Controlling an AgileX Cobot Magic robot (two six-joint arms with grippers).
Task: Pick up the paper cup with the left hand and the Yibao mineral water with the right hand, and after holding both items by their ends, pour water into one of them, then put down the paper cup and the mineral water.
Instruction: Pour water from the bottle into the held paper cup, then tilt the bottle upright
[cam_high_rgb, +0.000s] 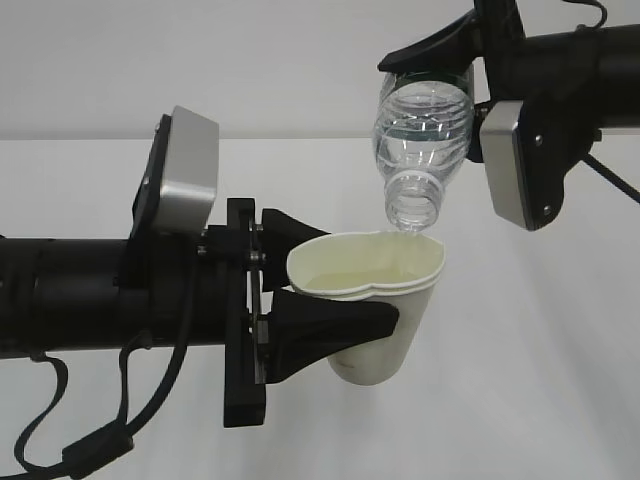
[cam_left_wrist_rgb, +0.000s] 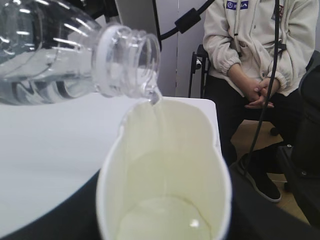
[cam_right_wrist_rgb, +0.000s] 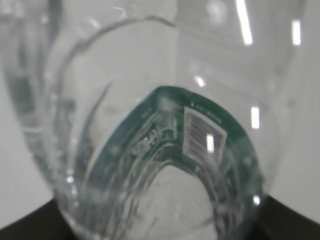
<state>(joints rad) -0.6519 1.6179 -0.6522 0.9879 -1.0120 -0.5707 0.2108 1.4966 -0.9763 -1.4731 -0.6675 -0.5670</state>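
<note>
White paper cup (cam_high_rgb: 385, 320), cream inside; clear ribbed bottle (cam_high_rgb: 420, 140), green label.

paper cup (cam_high_rgb: 385, 300): white, rim squeezed, upright | Yibao mineral water (cam_high_rgb: 422, 140): uncapped, mouth tipped down over cup

Light is even, bright and diffuse; the white table (cam_high_rgb: 560, 400) and wall wash out to pale grey with almost no shadows in the side view. That view is fairly sharp, though the black arms lose detail in their dark areas. In the left wrist view the bottle (cam_left_wrist_rgb: 75, 55) at upper left is slightly soft, with small glints on its ribs. The right wrist view is blurred throughout, the bottle too close to focus, with white streaks of glare at upper right.
</note>
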